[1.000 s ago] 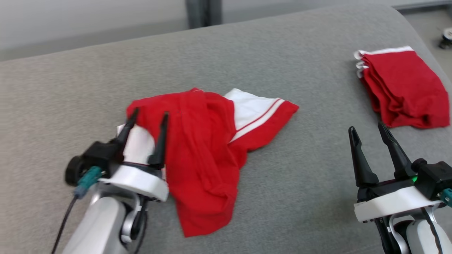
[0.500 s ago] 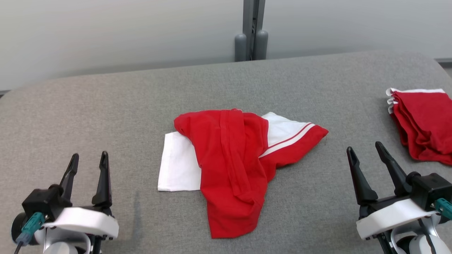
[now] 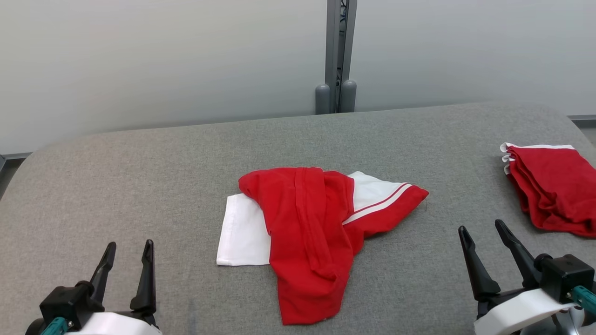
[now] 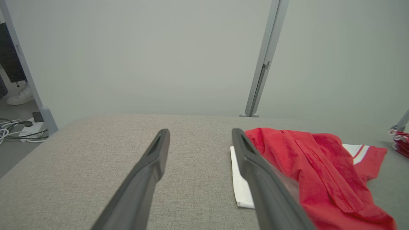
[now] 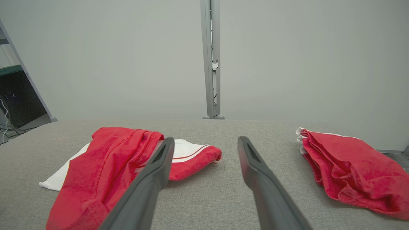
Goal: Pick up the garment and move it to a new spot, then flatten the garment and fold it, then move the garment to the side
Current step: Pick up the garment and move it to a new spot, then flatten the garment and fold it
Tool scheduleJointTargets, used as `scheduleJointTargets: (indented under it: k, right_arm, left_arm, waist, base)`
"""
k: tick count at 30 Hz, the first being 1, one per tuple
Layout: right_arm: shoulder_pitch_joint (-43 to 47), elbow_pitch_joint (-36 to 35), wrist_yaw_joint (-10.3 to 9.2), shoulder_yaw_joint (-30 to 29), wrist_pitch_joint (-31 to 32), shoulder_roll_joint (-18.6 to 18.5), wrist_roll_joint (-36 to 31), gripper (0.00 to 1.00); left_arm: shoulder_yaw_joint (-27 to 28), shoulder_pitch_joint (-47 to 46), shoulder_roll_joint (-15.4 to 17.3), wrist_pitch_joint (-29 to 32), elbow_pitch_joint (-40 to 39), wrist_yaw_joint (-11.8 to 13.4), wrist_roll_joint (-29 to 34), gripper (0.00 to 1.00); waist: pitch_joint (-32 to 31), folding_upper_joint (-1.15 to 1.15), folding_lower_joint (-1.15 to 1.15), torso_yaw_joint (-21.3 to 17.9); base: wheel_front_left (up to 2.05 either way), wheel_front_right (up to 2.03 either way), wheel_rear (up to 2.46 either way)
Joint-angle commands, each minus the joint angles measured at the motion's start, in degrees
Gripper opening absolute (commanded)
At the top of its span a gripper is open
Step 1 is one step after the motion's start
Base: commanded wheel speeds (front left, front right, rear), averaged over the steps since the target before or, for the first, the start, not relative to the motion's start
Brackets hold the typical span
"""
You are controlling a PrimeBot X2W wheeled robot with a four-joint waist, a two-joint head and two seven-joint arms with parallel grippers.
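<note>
A red and white garment [image 3: 307,232] lies crumpled in the middle of the grey table [image 3: 139,177], its white panel spread flat to the left and a red-and-white striped end pointing right. My left gripper [image 3: 130,243] is open at the lower left, well clear of the cloth. In the left wrist view the left gripper [image 4: 200,131] holds nothing, and the garment [image 4: 306,166] lies to the right of its fingers. My right gripper [image 3: 480,225] is open at the lower right. The right wrist view shows the right gripper [image 5: 206,139] empty, with the garment [image 5: 105,166] to its left.
A folded pile of red garments [image 3: 554,186] lies at the table's right edge, also to the right of the right gripper as a red pile [image 5: 345,166]. A pale wall and a grey post [image 3: 340,56] stand behind the table. Cables [image 4: 16,127] lie on the floor beyond the left edge.
My left gripper has moved away from the garment's white corner and drawn back to the lower left. The white panel now lies flat. The camera has tilted up.
</note>
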Motion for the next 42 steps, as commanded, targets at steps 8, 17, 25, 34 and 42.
scheduleJointTargets:
  k: [8,17,25,34,42]
  right_arm:
    - [1.83,-1.44,0.01,-1.17,1.02,0.12,-0.67,1.0]
    - [1.93,-2.42,0.01,-1.57,1.56,-0.09,-0.62,1.0]
    - [2.06,-2.6,0.01,-1.64,1.78,-0.04,-0.53,1.0]
    - [-0.35,-2.06,0.01,2.42,2.53,-0.56,-0.12,1.0]
    - [-4.67,2.74,0.01,13.09,3.07,-1.83,2.44,1.0]
  left_arm:
    - [-0.62,2.41,0.44,1.4,-2.67,1.63,0.56,1.0]
    - [-0.86,2.39,0.7,1.94,-4.43,2.76,1.04,1.0]
    - [-1.29,2.71,0.65,2.4,-5.53,3.7,1.11,1.0]
    - [-2.11,0.44,0.73,2.81,-7.34,4.08,1.83,1.0]
    - [-3.41,-3.51,-0.4,1.96,-7.14,3.45,2.44,1.0]
  waist:
    - [-0.77,0.0,0.0,0.01]
    - [-0.37,0.0,0.0,0.37]
    - [0.06,0.0,0.0,0.49]
    - [2.67,0.0,0.0,2.1]
    - [7.64,0.0,0.0,5.93]
  base:
    - [0.0,0.0,0.0]
    - [0.0,0.0,0.0]
    - [0.0,0.0,0.0]
    - [0.0,0.0,0.0]
    - [0.0,0.0,0.0]
